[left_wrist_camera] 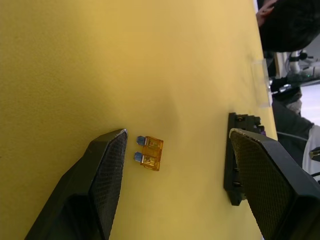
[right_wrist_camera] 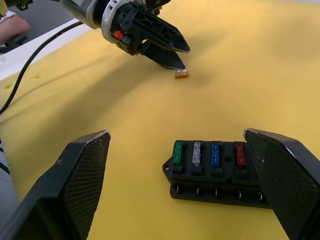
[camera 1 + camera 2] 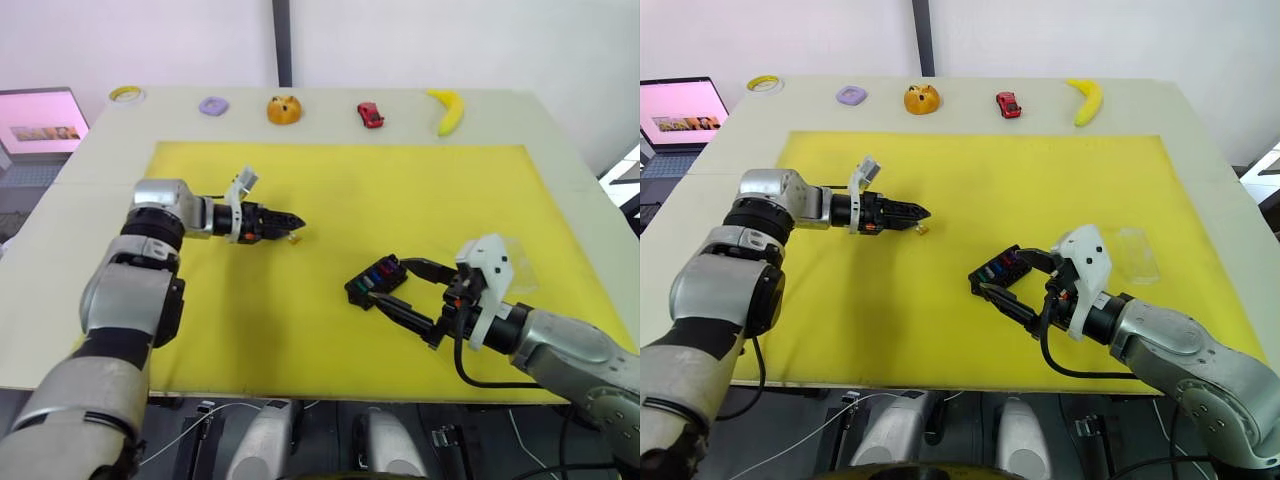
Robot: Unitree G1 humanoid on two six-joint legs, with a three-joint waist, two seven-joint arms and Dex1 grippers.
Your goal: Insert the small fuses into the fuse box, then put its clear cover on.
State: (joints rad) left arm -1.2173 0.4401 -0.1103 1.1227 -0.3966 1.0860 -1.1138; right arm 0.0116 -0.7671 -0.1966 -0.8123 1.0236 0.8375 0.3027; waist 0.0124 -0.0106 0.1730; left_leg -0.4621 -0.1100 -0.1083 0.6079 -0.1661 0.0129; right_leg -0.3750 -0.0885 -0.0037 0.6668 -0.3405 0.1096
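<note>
Currently, one loose amber fuse is seen lying flat on the yellow mat, its two prongs turned toward one finger of the left end effector. That end effector is held open around it, the fuse just beside one fingertip and well apart from the other, so nothing is gripped yet. From the head camera the fuse sits at about ten o'clock from the box, a clear gap of mat between them.

The box rests on the mat near its middle, at about five o'clock from the mat's centre. Five fuses are seated in its visible row: green, grey, blue, red and purple. The right end effector is spread wide on either side of the box, touching neither end as far as can be judged. The cover lies flat at about two o'clock from the box, still off.

Risk is judged to lie chiefly in the pickup. The fuse is thin and flat against the mat, and off-centre between the fingers, so on closing it could be pushed sideways, flipped, or pinched by the prongs at a skewed angle. A tilted grip would make the slot hard to meet. The unheld box could also slide under insertion pressure.
</note>
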